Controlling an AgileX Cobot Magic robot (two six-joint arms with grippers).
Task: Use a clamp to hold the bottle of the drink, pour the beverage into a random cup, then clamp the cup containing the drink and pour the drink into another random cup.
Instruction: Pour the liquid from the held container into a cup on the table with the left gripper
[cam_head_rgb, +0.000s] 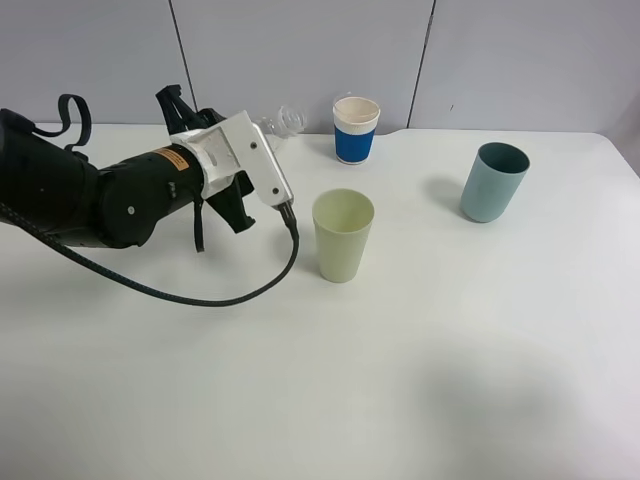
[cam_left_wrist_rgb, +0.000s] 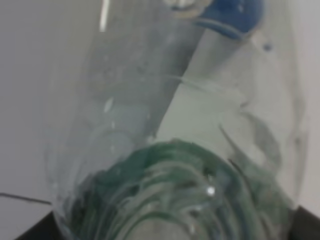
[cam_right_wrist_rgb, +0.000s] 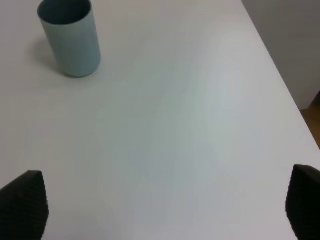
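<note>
Table (cam_head_rgb: 480, 380), white and wide, fills most of the high view, with grey wall panels (cam_head_rgb: 300, 50) behind its far edge. The left arm (cam_head_rgb: 90, 195), bulky and black, reaches in from the left side, and a black cable (cam_head_rgb: 200, 295) sags from it onto the table in a long loop. A white camera mount (cam_head_rgb: 240, 150) sits on top of its wrist and hides much of the left gripper (cam_head_rgb: 225, 160). That gripper pinches the clear bottle (cam_head_rgb: 283, 121). The bottle is tipped over, and its open neck sticks out past the mount towards the far side. In the left wrist view the bottle (cam_left_wrist_rgb: 175, 150) fills the picture between two dark finger corners, with its green end (cam_left_wrist_rgb: 175, 200) nearest the camera. Whether any liquid is inside I cannot tell.

Three cups stand upright and well apart. The pale yellow-green cup (cam_head_rgb: 342, 237) stands near the middle, just beside the left arm's wrist. The teal cup (cam_head_rgb: 493, 182) stands off to the right. The short white cup with a blue band (cam_head_rgb: 356, 130) stands near the far edge, close to the bottle's neck.

The right gripper (cam_right_wrist_rgb: 160, 205) appears only in its own wrist view. Its jaws are spread wide over bare table with nothing between them, and the teal cup (cam_right_wrist_rgb: 70, 37) stands well beyond them.
</note>
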